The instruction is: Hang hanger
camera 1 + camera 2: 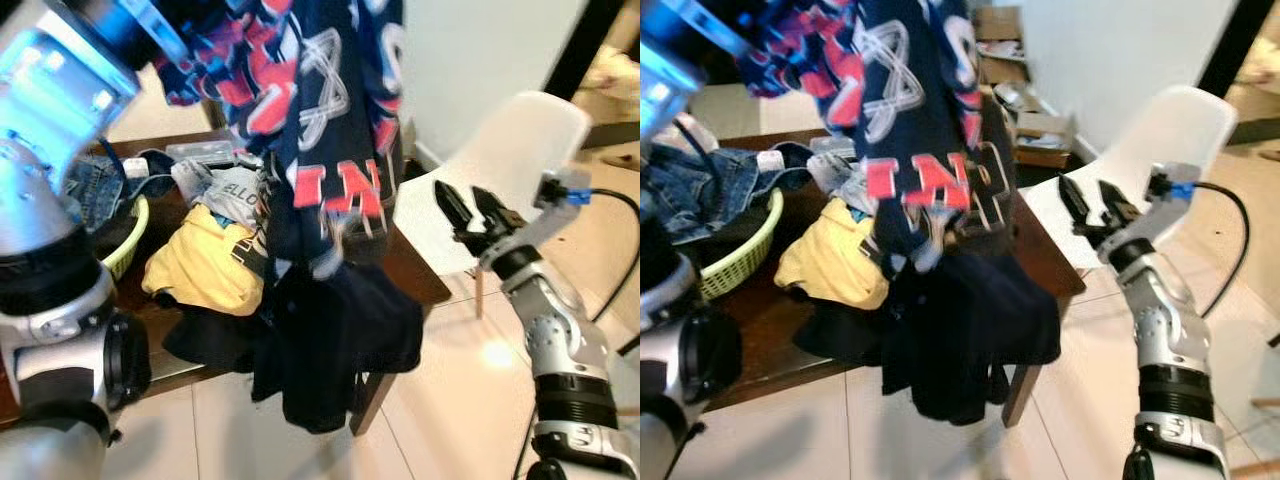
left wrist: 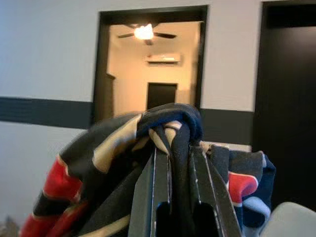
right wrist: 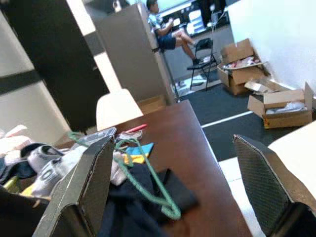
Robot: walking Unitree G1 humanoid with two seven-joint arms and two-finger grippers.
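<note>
At the upper left of the head views, the left arm is raised high, and its left tool (image 2: 173, 192) is pressed together on a fold of the navy shirt (image 1: 320, 130) with red and white print. The shirt hangs down from there through the upper middle of the frame, above the bench (image 1: 405, 265). At the left edge of the bench a green basket (image 1: 740, 255) holds blue denim. Just to the right of it lies a yellow garment (image 1: 205, 260), and a grey printed one sits behind it. Below the hanging shirt, a heap of dark clothes (image 1: 330, 340) spills over the front edge of the bench. In the right wrist view, a green hanger (image 3: 145, 185) lies on this dark cloth, on the bench. At the right of the frame, the right tool (image 1: 470, 212) is lifted in the air beside the bench corner, its fingers spread and holding nothing. Behind it stands a white chair (image 1: 520, 140).
</note>
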